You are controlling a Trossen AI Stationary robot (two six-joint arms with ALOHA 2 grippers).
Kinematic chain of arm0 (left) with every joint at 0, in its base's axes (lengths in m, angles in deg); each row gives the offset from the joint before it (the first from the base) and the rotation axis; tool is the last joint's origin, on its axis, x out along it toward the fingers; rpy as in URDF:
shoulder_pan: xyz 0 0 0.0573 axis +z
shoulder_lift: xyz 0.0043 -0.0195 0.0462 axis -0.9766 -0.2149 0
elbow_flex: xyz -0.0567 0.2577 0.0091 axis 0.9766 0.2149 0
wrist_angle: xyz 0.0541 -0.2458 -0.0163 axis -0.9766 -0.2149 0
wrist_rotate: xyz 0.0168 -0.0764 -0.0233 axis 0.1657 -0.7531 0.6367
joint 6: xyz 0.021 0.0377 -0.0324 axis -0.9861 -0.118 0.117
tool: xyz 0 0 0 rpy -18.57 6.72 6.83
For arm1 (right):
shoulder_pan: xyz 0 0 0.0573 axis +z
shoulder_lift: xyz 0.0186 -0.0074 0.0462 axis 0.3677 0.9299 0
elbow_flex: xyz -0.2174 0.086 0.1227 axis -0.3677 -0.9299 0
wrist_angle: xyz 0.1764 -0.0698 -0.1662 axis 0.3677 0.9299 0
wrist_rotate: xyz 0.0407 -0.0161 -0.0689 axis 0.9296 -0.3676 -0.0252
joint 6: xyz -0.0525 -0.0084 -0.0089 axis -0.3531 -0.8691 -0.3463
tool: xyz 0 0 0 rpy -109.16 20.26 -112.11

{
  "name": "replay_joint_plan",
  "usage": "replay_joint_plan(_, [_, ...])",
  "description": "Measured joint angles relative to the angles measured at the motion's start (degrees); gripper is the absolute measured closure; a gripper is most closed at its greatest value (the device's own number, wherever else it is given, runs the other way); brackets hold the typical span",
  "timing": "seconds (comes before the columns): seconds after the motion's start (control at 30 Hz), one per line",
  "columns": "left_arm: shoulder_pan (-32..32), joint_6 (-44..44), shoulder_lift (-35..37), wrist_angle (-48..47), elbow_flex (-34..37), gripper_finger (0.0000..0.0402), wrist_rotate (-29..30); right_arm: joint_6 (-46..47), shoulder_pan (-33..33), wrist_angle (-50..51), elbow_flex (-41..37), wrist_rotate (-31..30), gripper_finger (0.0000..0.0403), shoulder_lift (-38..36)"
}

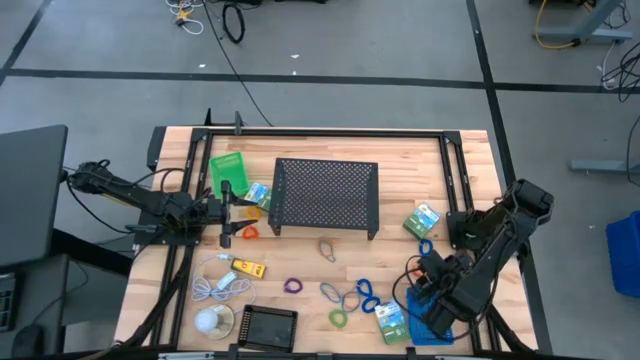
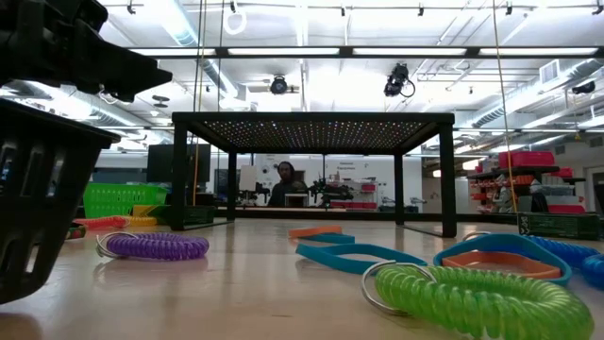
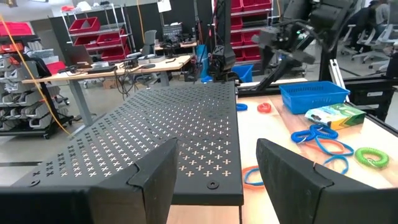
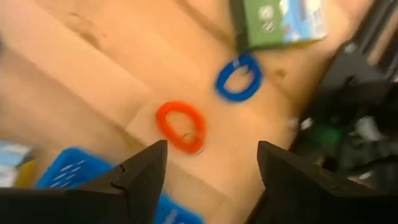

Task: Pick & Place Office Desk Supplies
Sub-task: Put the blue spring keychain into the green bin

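My right gripper (image 1: 427,282) (image 4: 211,168) hovers open near the table's right front, tipped downward over an orange loop (image 4: 180,126). A blue loop (image 4: 238,78) and a green-blue packet (image 4: 280,22) lie just beyond the orange loop, and a blue tray (image 1: 432,328) sits beside it. My left gripper (image 1: 236,211) (image 3: 214,171) waits open at the left, pointing level at the black mesh shelf (image 3: 161,124). More loops lie flat on the table in front: blue (image 1: 360,294), green (image 2: 472,297) and purple (image 2: 156,246).
The black mesh shelf (image 1: 326,195) stands on legs mid-table. A green tray (image 1: 228,167) and a packet (image 1: 258,192) lie at its left. Near the front left lie a yellow block (image 1: 248,267), a white cable (image 1: 220,287), a white ball (image 1: 210,320) and a black tray (image 1: 268,326).
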Motion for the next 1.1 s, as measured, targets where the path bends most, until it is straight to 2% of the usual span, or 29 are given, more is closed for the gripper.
replay_joint_plan(0.2, [0.0,0.12,0.0,0.16,0.0,0.0178,-0.11,-7.99,-4.5,-0.41,0.0,-1.27,0.0174,0.0])
replay_joint_plan(0.37, [0.0,0.68,0.0,0.14,0.0,0.0178,-0.15,-11.01,-8.22,-0.79,-0.24,-1.25,0.0199,0.0])
replay_joint_plan(0.47, [0.0,0.8,0.0,0.14,0.0,0.0178,-0.2,-13.31,-10.32,-5.51,-3.9,-0.17,0.0203,-0.29])
replay_joint_plan(0.63, [0.0,1.13,0.0,0.19,0.0,0.0178,-1.23,-14.17,-11.81,-15.57,-14.28,3.93,0.0195,-2.25])
replay_joint_plan(0.8, [0.0,1.63,0.0,0.16,0.0,0.0178,-1.25,-11.24,-11.0,-19.87,-20.36,4.23,0.0181,-8.22])
replay_joint_plan(0.93, [0.0,2.12,0.0,0.16,0.0,0.0178,-1.25,-11.09,-11.67,-26.1,-25.87,1.79,0.0179,-14.84])
replay_joint_plan(1.1, [0.0,2.26,0.0,0.16,0.0,0.0178,-1.25,-11.47,-13.34,-27.68,-31.4,1.16,0.0179,-21.37])
